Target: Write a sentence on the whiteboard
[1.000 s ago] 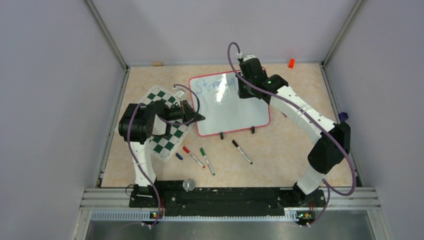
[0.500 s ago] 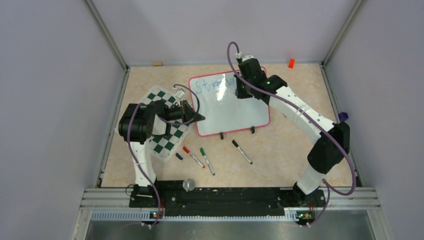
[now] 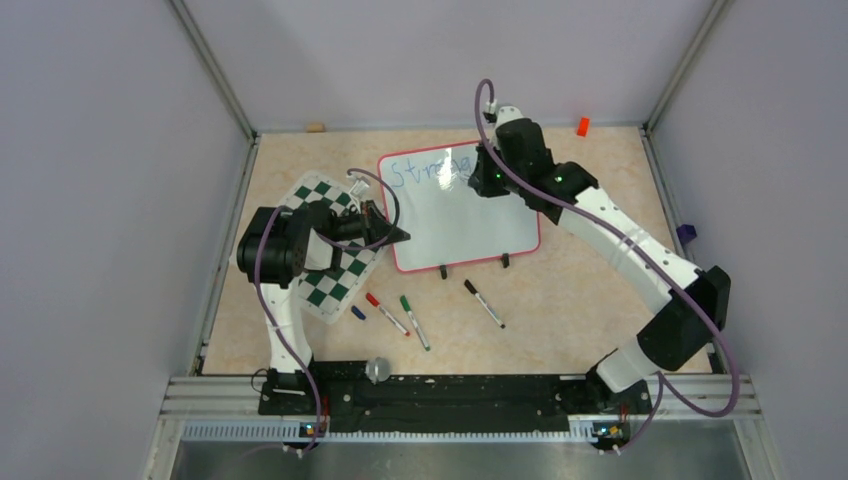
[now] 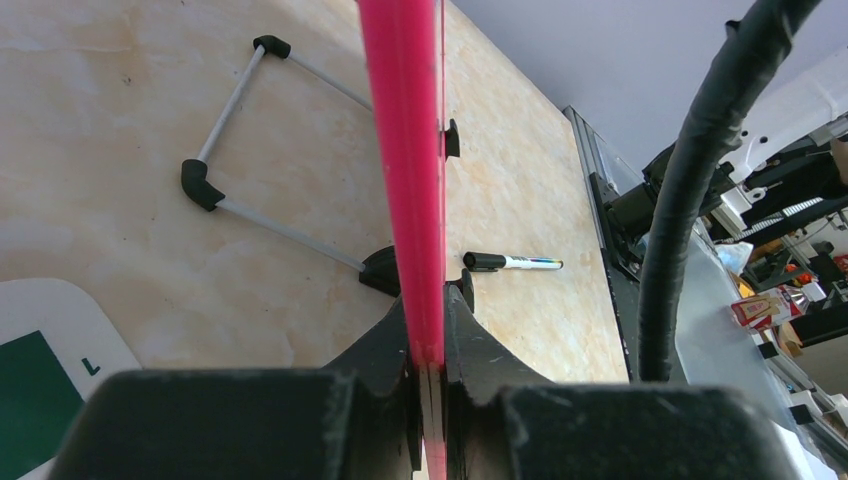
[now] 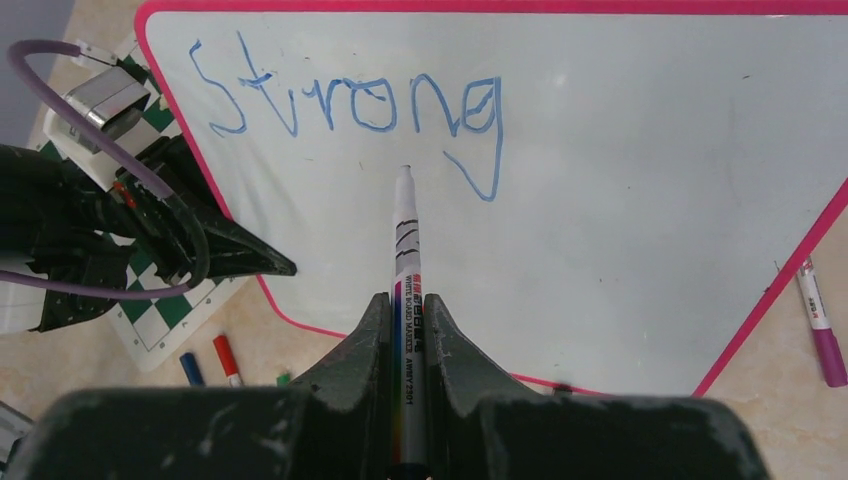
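The whiteboard, white with a pink frame, is propped on the table's middle. My left gripper is shut on its left edge, and the pink frame runs between my closed jaws. The sentence is one blue word, "Strong", along the board's top. My right gripper is shut on a white marker pointing at the board. The marker's tip is just below the word, under the letters "on". Whether the tip touches the board I cannot tell. In the top view the right gripper is over the board's upper right.
A green-and-white chessboard mat lies under my left arm. Red, green and black markers lie in front of the board, beside a blue cap. A purple marker lies by its right side. An orange cap sits at the back.
My right arm has swung to the right and the wrist has risen a little and turned. The left arm and board have not moved.
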`<state>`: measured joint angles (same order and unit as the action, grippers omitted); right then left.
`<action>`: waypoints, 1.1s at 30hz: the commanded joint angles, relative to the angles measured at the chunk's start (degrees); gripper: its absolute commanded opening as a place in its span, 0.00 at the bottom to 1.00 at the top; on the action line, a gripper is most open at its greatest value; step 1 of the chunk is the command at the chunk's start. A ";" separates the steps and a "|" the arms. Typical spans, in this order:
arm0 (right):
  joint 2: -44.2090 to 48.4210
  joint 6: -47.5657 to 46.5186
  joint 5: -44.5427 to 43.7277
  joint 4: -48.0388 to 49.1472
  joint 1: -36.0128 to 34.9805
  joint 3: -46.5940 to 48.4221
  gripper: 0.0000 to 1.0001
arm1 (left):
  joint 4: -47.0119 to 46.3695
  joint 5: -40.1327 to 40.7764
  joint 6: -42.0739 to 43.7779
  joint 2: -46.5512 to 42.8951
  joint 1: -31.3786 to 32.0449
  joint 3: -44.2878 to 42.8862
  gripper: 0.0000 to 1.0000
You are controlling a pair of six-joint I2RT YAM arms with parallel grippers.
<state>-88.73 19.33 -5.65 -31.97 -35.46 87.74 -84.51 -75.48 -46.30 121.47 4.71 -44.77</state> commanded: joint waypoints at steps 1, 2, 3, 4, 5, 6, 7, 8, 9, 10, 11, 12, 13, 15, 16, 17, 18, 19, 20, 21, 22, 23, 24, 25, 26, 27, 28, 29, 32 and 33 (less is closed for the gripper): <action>3.79 -0.01 -0.27 3.23 -0.90 -2.15 0.00 | -8.30 1.20 4.56 0.35 -0.58 -1.04 0.08; 3.82 -0.62 -1.68 2.86 -1.76 -2.15 0.00 | -8.30 1.22 4.52 0.35 -0.58 -1.02 0.08; 3.85 -1.47 -3.61 2.53 -3.32 -2.07 0.00 | -8.30 1.29 4.51 0.39 -0.56 -1.08 0.08; 3.83 -2.35 -5.56 2.45 -4.70 -2.04 0.00 | -8.30 1.30 4.41 0.47 -0.65 -1.23 0.08; 3.90 -3.21 -7.61 2.48 -6.15 -2.08 0.00 | -8.30 1.33 4.27 0.58 -0.67 -1.34 0.07; 3.96 -3.93 -9.65 2.46 -7.54 -2.24 0.00 | -8.30 1.31 4.25 0.61 -0.73 -1.41 0.07; 4.12 -4.55 -10.95 2.56 -8.62 -2.44 0.00 | -8.30 1.26 4.20 0.69 -0.82 -1.49 0.07; 4.27 -4.98 -11.69 2.75 -9.29 -2.82 0.00 | -8.30 1.28 4.14 0.72 -0.91 -1.64 0.07; 4.61 -5.28 -11.84 3.01 -9.76 -3.54 0.00 | -8.30 1.20 3.97 0.79 -0.93 -1.73 0.07; 4.88 -5.51 -11.91 3.18 -9.92 -3.92 0.00 | -8.30 1.14 3.94 0.79 -1.01 -1.79 0.07; 5.06 -5.68 -12.05 3.26 -10.08 -4.45 0.00 | -8.30 1.17 3.85 0.86 -1.09 -1.76 0.07; 5.27 -5.94 -12.20 3.26 -10.18 -4.76 0.00 | -8.30 1.24 3.81 0.87 -1.17 -1.74 0.07; 5.43 -6.18 -12.54 3.27 -10.40 -4.95 0.00 | -8.29 1.25 3.85 0.87 -1.26 -1.77 0.07; 5.58 -6.60 -14.36 2.95 -11.06 -5.01 0.00 | -8.30 1.28 3.84 0.88 -1.35 -1.66 0.06; 5.58 -6.75 -15.34 2.78 -11.53 -4.89 0.00 | -8.30 1.34 3.85 0.90 -1.37 -1.58 0.06; 5.54 -6.78 -16.24 2.75 -12.06 -4.86 0.00 | -8.26 1.45 3.85 0.85 -1.37 -1.59 0.06; 5.53 -6.81 -16.90 2.74 -12.85 -4.84 0.00 | -8.30 1.59 3.75 0.95 -1.41 -1.52 0.06; 5.50 -6.52 -18.17 2.71 -13.40 -4.90 0.00 | -8.30 1.76 3.76 0.96 -1.45 -1.39 0.06; 5.50 -6.15 -18.88 2.83 -13.99 -5.00 0.00 | -8.30 1.95 3.65 0.99 -1.41 -1.32 0.06; 5.54 -5.73 -19.10 2.80 -14.43 -5.11 0.00 | -8.30 2.00 3.45 1.09 -1.45 -1.30 0.05; 5.51 -5.23 -19.43 2.85 -14.87 -5.18 0.00 | -8.29 2.12 3.31 1.13 -1.46 -1.30 0.05; 5.43 -4.62 -19.95 2.92 -15.41 -5.35 0.00 | -8.30 2.14 3.26 1.13 -1.46 -1.28 0.04; 5.41 -4.05 -20.90 2.93 -15.87 -5.45 0.00 | -8.30 2.22 3.20 1.11 -1.46 -1.22 0.04; 5.32 -3.47 -21.86 3.00 -16.44 -5.60 0.00 | -8.30 2.43 3.13 1.07 -1.41 -1.22 0.04; 5.35 -3.00 -22.98 3.16 -16.95 -5.76 0.00 | -8.30 2.53 3.10 1.02 -1.45 -1.12 0.04; 5.32 -2.66 -24.18 3.38 -17.48 -5.96 0.00 | -8.29 2.65 3.08 0.97 -1.46 -1.06 0.03; 5.40 -2.41 -25.30 3.70 -18.09 -6.26 0.00 | -8.30 2.97 3.10 0.90 -1.45 -0.93 0.03; 5.47 -2.19 -26.28 3.93 -18.54 -6.47 0.00 | -8.30 3.26 3.12 0.80 -1.46 -0.78 0.01; 5.47 -0.73 -27.69 3.70 -19.04 -6.38 0.00 | -8.30 3.09 2.87 0.83 -1.41 -1.25 0.01; 5.49 -0.43 -27.64 3.36 -19.03 -6.24 0.00 | -8.30 3.04 2.74 0.90 -1.45 -1.40 0.01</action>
<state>-85.56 16.38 -29.17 -30.35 -53.63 81.25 -84.93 -75.53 -46.74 121.80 4.47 -44.91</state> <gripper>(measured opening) 0.087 0.106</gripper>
